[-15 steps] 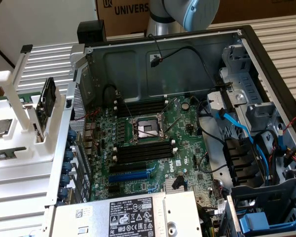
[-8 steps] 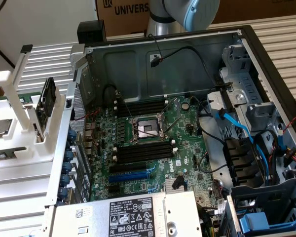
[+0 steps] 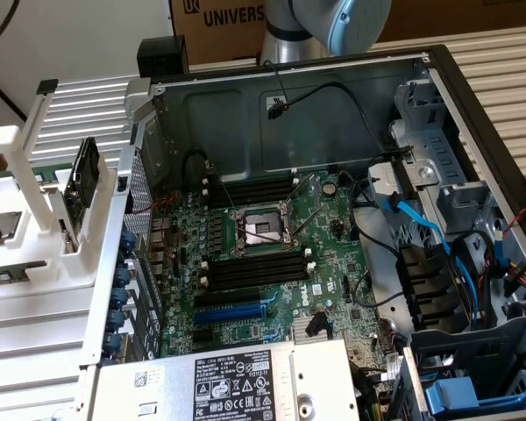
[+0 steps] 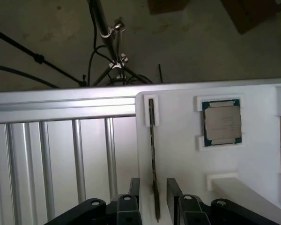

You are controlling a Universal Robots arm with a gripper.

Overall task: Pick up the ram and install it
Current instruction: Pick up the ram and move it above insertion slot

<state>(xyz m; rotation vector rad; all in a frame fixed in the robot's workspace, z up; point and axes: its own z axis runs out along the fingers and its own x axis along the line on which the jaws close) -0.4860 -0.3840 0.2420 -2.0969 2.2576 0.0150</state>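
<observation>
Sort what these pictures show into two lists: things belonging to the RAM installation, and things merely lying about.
Job: ram, on edge in the white holder; open gripper astride it; black memory slots.
Lying about: processor chip; blue expansion slot; blue cables; cardboard box.

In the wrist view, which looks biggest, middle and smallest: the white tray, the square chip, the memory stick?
1. White tray: easily biggest.
2. Square chip: covers more picture.
3. Memory stick: longer than the chip but thin, seen edge-on, so these two are close.
</observation>
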